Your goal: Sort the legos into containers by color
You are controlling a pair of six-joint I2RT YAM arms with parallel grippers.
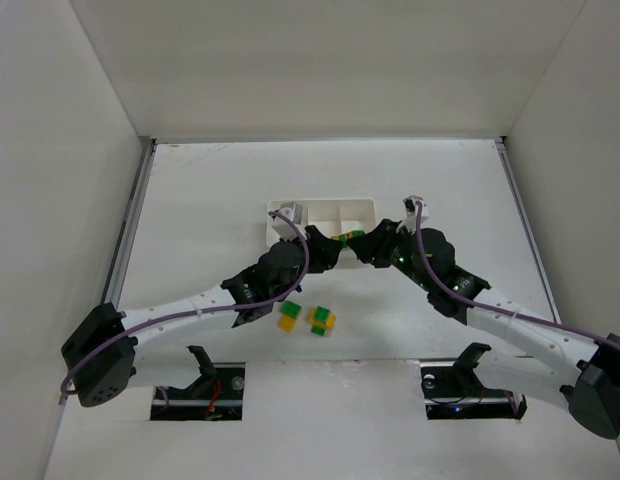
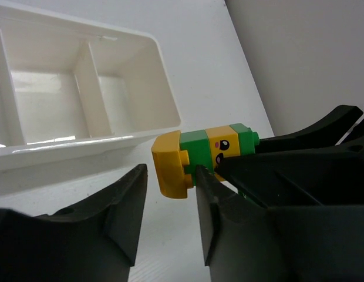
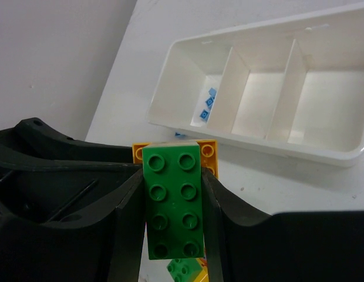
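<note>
My right gripper [image 3: 173,173] is shut on a green brick [image 3: 173,205] stacked with yellow-orange pieces and holds it in front of the white tray [image 3: 258,144]. This green and yellow stack [image 2: 214,147] has a small face printed on it. My left gripper [image 2: 170,176] is open, its fingertips on either side of the stack's yellow end piece [image 2: 169,165]. In the top view both grippers meet at the stack [image 1: 342,240] just before the tray [image 1: 370,203]. Several tiny light blue pieces [image 3: 206,106] lie in one end compartment. The other two compartments look empty.
Two more green and yellow stacks [image 1: 288,318] [image 1: 322,320] lie on the table between the arms, nearer the bases. One of them shows below my right fingers [image 3: 185,271]. White walls enclose the table on three sides.
</note>
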